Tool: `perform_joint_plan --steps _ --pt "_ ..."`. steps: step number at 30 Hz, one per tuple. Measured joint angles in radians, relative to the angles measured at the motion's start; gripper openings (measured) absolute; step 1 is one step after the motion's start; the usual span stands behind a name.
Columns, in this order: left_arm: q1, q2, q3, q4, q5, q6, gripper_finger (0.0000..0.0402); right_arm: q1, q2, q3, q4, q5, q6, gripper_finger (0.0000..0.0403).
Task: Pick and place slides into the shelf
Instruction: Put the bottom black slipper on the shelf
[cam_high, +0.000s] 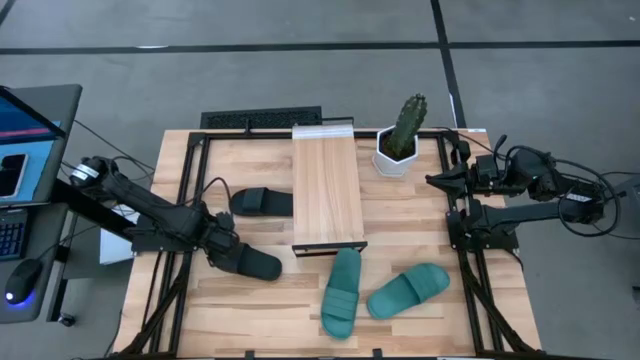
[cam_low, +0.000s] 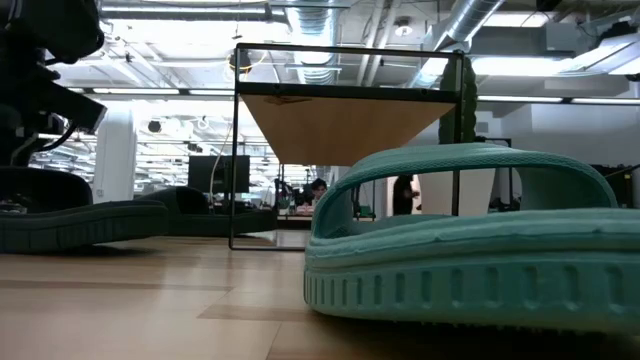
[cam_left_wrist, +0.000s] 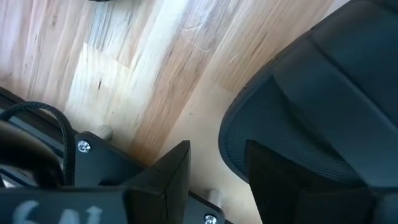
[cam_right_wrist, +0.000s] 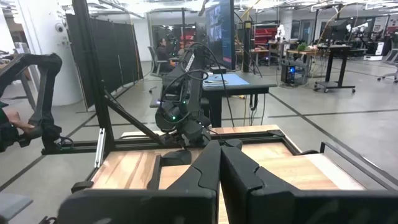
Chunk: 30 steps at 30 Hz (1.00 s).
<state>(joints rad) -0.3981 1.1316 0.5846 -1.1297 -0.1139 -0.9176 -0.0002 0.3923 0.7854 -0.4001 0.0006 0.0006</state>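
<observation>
One black slide (cam_high: 256, 264) lies flat near the table's left side, and my left gripper (cam_high: 220, 248) is low over its left end. In the left wrist view that gripper (cam_left_wrist: 217, 146) is open and the slide's rounded end rim (cam_left_wrist: 231, 146) lies between the two fingers. A second black slide (cam_high: 262, 201) lies left of the shelf (cam_high: 327, 185). Two teal slides (cam_high: 342, 290) (cam_high: 408, 290) lie on the table near the shelf's near end. My right gripper (cam_right_wrist: 219, 163) is shut, parked at the table's right edge. My left gripper comes down slanting from the table's left onto the black slide's left end. One finger (cam_left_wrist: 273, 180) is over the footbed inside the rim (cam_left_wrist: 231, 146). The other finger (cam_left_wrist: 168, 177) is outside it, over the table. I cannot tell whether either finger touches the slide.
A potted cactus (cam_high: 402, 135) stands right of the shelf's far end. The shelf's plank top carries nothing. Black frame rails (cam_high: 180, 200) run along the table's left and right sides. One teal slide (cam_low: 470, 250) fills the foreground of the low view.
</observation>
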Motion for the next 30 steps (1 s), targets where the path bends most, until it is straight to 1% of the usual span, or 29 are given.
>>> perform_joint_plan --steps 11,21,30 --pt "0.0 0.116 0.0 0.059 0.027 -0.002 0.0142 0.0 0.0 0.0 0.0 0.0 0.0 0.0" --pt "0.0 0.24 0.006 0.06 0.03 -0.003 0.0142 0.0 0.0 0.0 0.0 0.0 0.0 0.0" --pt "0.0 0.261 0.005 0.059 0.03 -0.013 0.0142 0.0 0.0 0.0 0.0 0.0 0.0 0.0"
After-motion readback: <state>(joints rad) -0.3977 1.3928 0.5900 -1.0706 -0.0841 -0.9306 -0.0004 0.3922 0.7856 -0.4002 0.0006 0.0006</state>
